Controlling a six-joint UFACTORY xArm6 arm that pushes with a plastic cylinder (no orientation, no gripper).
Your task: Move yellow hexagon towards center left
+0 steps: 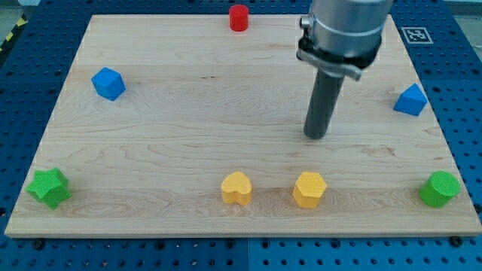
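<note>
The yellow hexagon (309, 188) lies near the view's bottom, right of centre. A yellow heart (236, 188) lies just to its left. My tip (316, 136) rests on the board above the yellow hexagon, a short gap apart from it and not touching. The rod rises from it toward the view's top.
A red cylinder (239, 17) stands at the top edge. A blue block (108, 83) is at upper left, a blue block (411, 100) at right. A green star (49, 187) is at bottom left, a green cylinder (440, 189) at bottom right. The wooden board (188, 113) ends in blue perforated table.
</note>
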